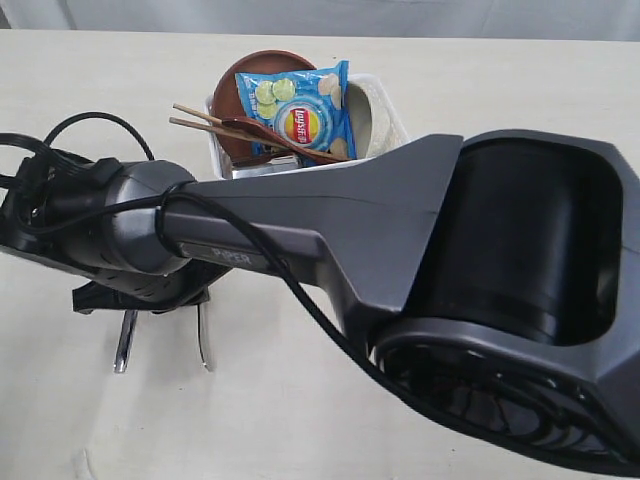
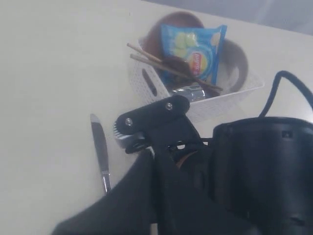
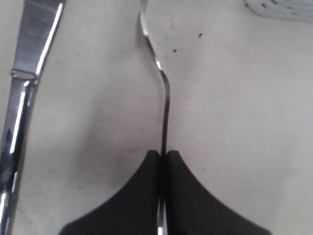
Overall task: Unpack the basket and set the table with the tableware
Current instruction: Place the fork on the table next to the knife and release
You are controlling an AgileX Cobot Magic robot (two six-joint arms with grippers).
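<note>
My right gripper [image 3: 163, 152] is shut on the handle of the steel fork [image 3: 165, 98], held edge-on low over the table [image 1: 90, 90]. The steel knife [image 3: 19, 107] lies flat beside it. In the exterior view both, the knife [image 1: 124, 342] and the fork [image 1: 205, 342], show below the right gripper [image 1: 175, 295]. The white basket [image 1: 392, 120] holds the brown plate [image 1: 262, 64], chopsticks [image 1: 200, 118], dark spoon [image 1: 275, 132], off-white bowl [image 1: 362, 108] and steel cup [image 2: 188, 91]. My left gripper [image 2: 157, 155] is a dark blur, its fingers together and empty.
A blue chip bag [image 1: 300, 110] leans on the tableware inside the basket. My right arm [image 1: 420, 240] stretches across the foreground from the lower right and hides much of the table. Its cables [image 1: 60, 150] loop at the left.
</note>
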